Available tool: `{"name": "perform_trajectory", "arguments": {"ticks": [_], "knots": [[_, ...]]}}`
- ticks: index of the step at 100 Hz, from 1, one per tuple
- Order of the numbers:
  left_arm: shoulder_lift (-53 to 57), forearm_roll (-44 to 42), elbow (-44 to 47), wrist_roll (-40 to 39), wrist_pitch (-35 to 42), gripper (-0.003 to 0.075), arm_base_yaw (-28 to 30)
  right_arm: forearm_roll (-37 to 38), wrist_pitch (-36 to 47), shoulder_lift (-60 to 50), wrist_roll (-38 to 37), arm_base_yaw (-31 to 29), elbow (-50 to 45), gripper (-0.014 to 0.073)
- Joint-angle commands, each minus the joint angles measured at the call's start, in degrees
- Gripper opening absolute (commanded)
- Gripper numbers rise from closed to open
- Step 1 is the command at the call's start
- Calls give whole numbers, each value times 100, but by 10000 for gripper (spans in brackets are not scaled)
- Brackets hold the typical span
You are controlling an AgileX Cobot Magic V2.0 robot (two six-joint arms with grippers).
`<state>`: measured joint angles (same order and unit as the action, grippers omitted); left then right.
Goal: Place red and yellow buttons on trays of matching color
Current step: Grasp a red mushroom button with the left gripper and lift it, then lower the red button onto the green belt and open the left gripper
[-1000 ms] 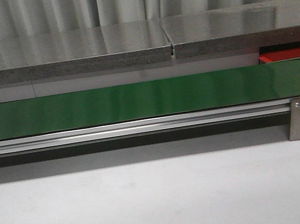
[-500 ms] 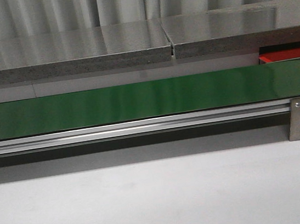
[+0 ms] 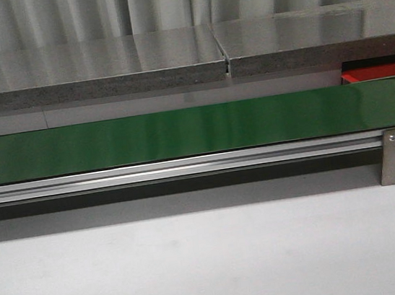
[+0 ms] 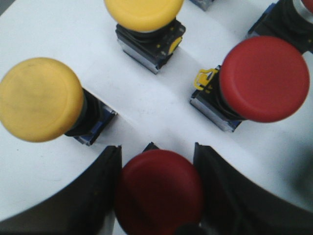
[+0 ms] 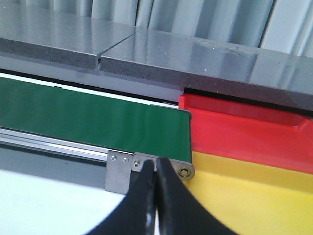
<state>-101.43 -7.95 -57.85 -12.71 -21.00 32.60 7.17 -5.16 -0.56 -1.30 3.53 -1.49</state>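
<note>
- Buttons are seen only in the left wrist view, standing cap-up on a white surface (image 4: 146, 105): two yellow and three red, though one red at the frame corner is largely cut off.
- Red button (image 4: 159, 191) is shown directly between the two dark fingers (image 4: 88, 196) of the left gripper (image 4: 156, 193); its stem axis runs roughly toward the camera, so only the domed cap is presented.
- The left jaws are held apart, wide enough to straddle that cap; a narrow gap or light contact at each side cannot be told apart, and a firm grasp is not shown.
- Neighbouring buttons, a yellow button (image 4: 39, 98) on one side and a second red button (image 4: 264, 78) on the other, stand near the fingers but apart from them.
- The right gripper (image 5: 155, 171) is shown with its fingertips pressed together and nothing between them, pointing nearly level toward the end of the green belt (image 5: 93, 122).
- Red tray (image 5: 249, 137) and yellow tray (image 5: 244, 196) lie side by side just past the belt's end, so the right arm is judged nearer to them.
- In the front view neither arm nor any button appears; only a corner of the red tray shows beyond the belt.
- The base of the straddled button is hidden beneath the cap.
</note>
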Motion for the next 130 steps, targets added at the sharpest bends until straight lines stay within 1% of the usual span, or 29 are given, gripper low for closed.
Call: {"name": "perform_trajectory", "arguments": {"ticks": [1,11,22,44,59,72,89,103,130], "knots": [[273,34,-166,-60,164,64,-21,76,460,-88,-4,13,55,-68],[388,39,-166,-60,18,-20,-21,76,460,-88,-4,13,55,-68],[661,64,-166,-60,-198,-19,-21,76,460,-88,-4,13,55,-68],[1568,93,-288,-32,-639,-19,-52,76,460,-88,-4,13,55,-68],[1897,93,-698,163,-1243,-19,-402,76,460,-88,-4,13,55,-68],[1857,93,-1055,202,-1346,-19,-850,76,460,-88,-4,13,55,-68],[1660,93,-1211,311,-1195,-19,-1423,76,460,-88,-4,13,55,-68],[1310,93,-1353,311,-1185,-19,-1704,76,460,-88,-4,13,55,-68],[728,104,-1618,311,-1088,-19,-2053,76,460,-88,-4,13,55,-68]]}}
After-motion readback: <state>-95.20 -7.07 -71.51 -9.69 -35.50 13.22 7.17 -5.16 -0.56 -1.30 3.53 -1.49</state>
